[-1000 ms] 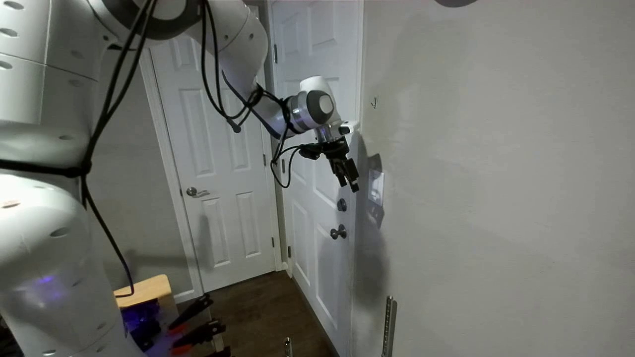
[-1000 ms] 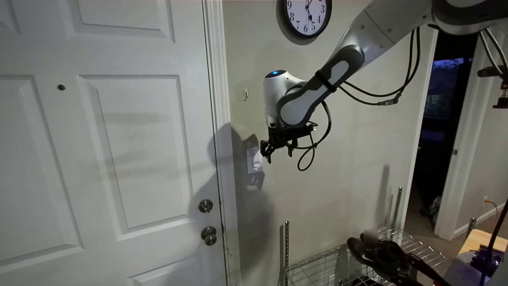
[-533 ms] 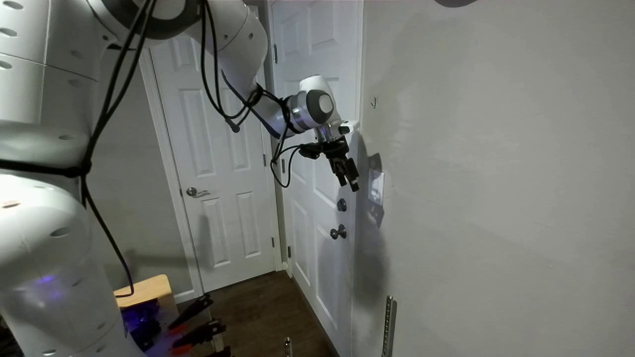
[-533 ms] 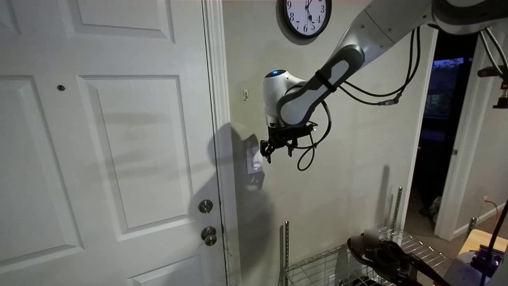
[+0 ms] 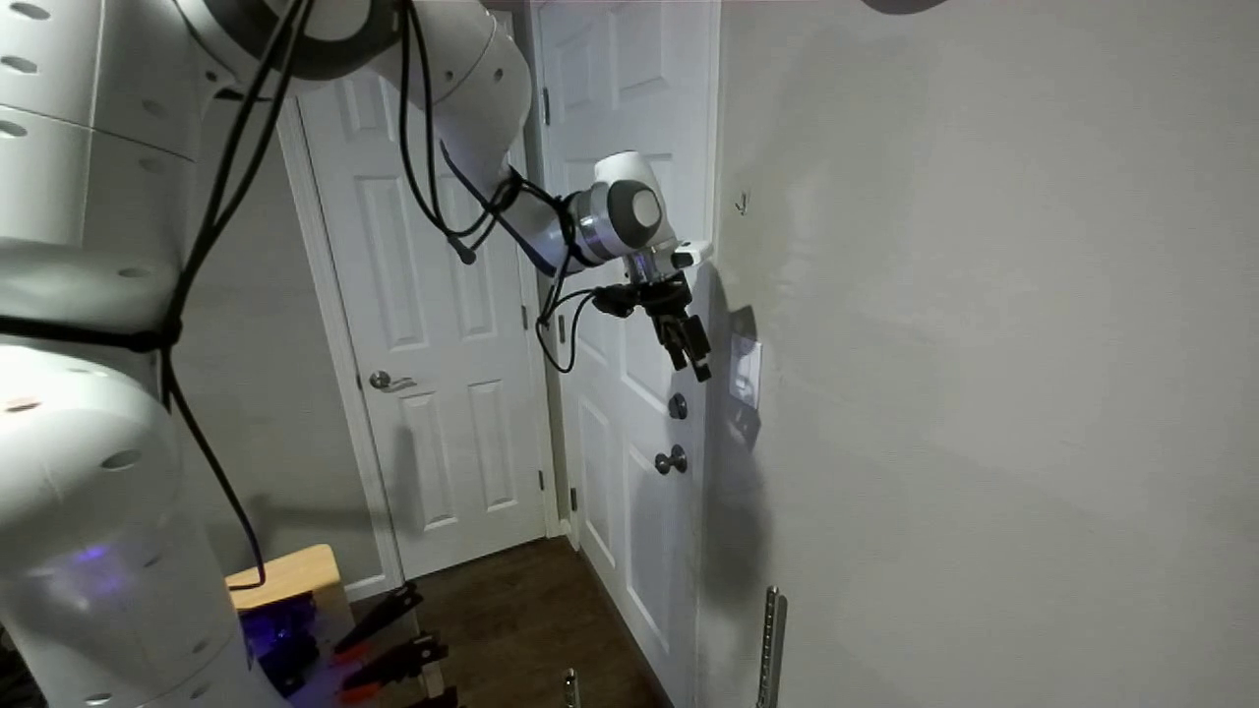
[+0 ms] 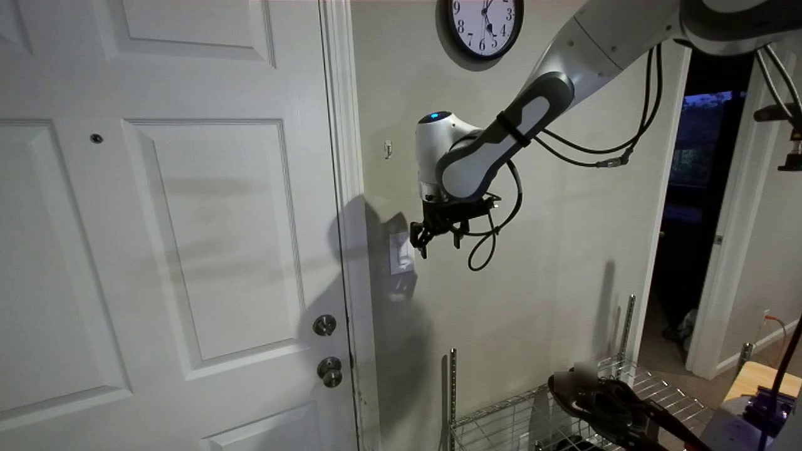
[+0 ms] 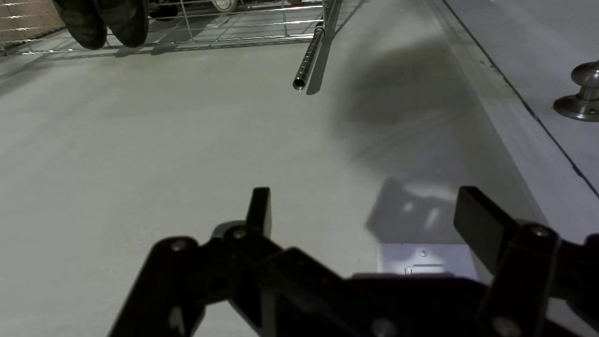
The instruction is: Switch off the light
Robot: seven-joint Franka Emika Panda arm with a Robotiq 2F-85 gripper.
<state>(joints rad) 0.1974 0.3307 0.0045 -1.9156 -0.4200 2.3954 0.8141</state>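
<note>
Light switch (image 6: 401, 254) is on the wall (image 6: 532, 300), just beside the door trim (image 6: 348, 156). Scene is lit, source not in view, so I'd call the task not done. End effector (image 7: 367, 201) is near the switch, fingers (image 7: 258, 210) spread well apart, gripping nothing. No contact visible; gap to the wall hard to judge, and the shadow (image 7: 402, 220) there won't help.

Risks: with that spread, a straight push could straddle what looks like a rocker (image 7: 425, 269) and land on bare wall. In the wrist view the switch sits off-centre, toward the door-side finger (image 7: 484, 229), so that one could clip the trim. End effector also hides part of the switch there, so a wrong-half press is possible. Overpressing could crack the plate (image 5: 745, 371).

Orientation: plate upright, long axis vertical, face pointing straight out from the wall. Can't tell which half is pressed in.
</note>
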